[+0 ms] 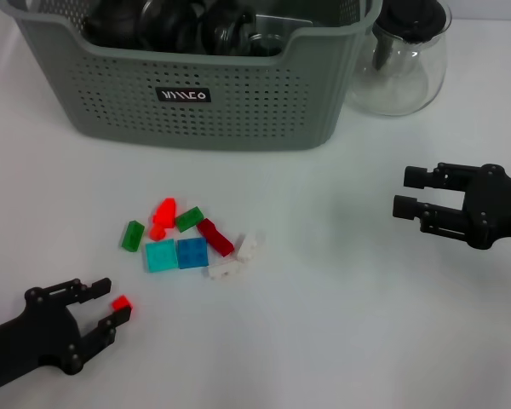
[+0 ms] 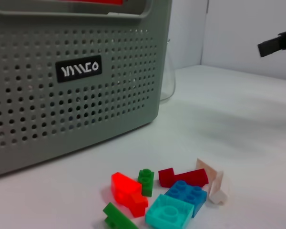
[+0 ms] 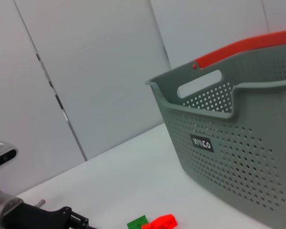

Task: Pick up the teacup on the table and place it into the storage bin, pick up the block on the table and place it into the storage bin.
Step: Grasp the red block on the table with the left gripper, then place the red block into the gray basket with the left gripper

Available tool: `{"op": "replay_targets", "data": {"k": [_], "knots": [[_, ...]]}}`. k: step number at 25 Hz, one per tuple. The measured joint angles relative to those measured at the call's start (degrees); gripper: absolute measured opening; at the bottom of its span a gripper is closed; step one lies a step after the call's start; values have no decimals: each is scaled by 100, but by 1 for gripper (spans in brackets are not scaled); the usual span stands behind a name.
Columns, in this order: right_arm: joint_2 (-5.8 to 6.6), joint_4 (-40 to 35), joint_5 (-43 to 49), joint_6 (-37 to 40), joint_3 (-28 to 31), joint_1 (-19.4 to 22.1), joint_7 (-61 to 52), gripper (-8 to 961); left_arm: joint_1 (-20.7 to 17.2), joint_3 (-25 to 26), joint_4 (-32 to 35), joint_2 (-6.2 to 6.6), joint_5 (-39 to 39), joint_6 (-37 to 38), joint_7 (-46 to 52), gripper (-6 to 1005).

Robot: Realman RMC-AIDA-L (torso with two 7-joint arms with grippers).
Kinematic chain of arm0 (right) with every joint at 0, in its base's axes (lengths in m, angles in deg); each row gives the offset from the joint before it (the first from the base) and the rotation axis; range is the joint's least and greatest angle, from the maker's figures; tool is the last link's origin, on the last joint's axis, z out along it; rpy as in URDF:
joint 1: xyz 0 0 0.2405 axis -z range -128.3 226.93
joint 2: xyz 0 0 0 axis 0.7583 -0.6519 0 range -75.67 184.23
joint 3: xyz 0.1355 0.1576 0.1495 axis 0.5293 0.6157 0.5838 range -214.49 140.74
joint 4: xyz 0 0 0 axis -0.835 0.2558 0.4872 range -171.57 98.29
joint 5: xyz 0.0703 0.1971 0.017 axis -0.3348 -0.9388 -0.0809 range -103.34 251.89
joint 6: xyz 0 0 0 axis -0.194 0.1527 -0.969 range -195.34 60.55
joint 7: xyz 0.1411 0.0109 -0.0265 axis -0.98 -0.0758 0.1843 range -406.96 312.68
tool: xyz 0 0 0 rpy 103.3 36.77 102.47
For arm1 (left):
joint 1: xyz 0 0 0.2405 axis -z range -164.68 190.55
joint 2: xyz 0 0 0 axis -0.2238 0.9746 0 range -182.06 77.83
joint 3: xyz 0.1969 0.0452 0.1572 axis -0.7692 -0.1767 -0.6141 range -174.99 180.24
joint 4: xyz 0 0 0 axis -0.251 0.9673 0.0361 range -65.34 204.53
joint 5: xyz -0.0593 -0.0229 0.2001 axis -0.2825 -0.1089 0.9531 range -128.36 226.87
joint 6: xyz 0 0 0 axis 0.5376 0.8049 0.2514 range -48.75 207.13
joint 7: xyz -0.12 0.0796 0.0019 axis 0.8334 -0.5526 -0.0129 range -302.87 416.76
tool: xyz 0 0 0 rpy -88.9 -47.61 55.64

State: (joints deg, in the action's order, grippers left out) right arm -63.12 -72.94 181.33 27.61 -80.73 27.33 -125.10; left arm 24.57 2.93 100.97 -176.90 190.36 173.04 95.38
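Observation:
The grey-green storage bin point(image 1: 238, 111) stands at the back of the white table, with dark items inside; it also shows in the left wrist view point(image 2: 62, 109) and the right wrist view point(image 3: 238, 157). No teacup shows on the table. A small red block point(image 1: 121, 302) lies between the fingertips of my left gripper point(image 1: 117, 300), which is open at the front left. A cluster of blocks point(image 1: 187, 243) in red, green, blue, teal and white lies in front of the bin, also in the left wrist view point(image 2: 167, 195). My right gripper point(image 1: 401, 192) is open and empty at the right.
A clear glass teapot point(image 1: 404, 60) with a dark lid stands right of the bin. The right gripper shows far off in the left wrist view point(image 2: 276, 44). The left arm point(image 3: 47, 217) shows low in the right wrist view.

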Motion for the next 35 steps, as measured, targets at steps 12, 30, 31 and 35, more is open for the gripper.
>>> {"op": "replay_targets", "data": {"k": [12, 30, 31, 35], "knots": [[-2, 0, 0, 0, -6, -27, 0, 584, -38, -2, -157, -7, 73, -119, -240, 419], [-7, 0, 0, 47, -3, -22, 0, 584, 56, 77, -178, 16, 62, -340, 234, 248], [-10, 0, 0, 49, -2, -23, 0, 584, 56, 77, -175, 16, 64, -339, 281, 228], [-11, 0, -1, 53, -2, -25, 0, 584, 43, 110, -68, 39, 38, -108, 553, 187]]}}
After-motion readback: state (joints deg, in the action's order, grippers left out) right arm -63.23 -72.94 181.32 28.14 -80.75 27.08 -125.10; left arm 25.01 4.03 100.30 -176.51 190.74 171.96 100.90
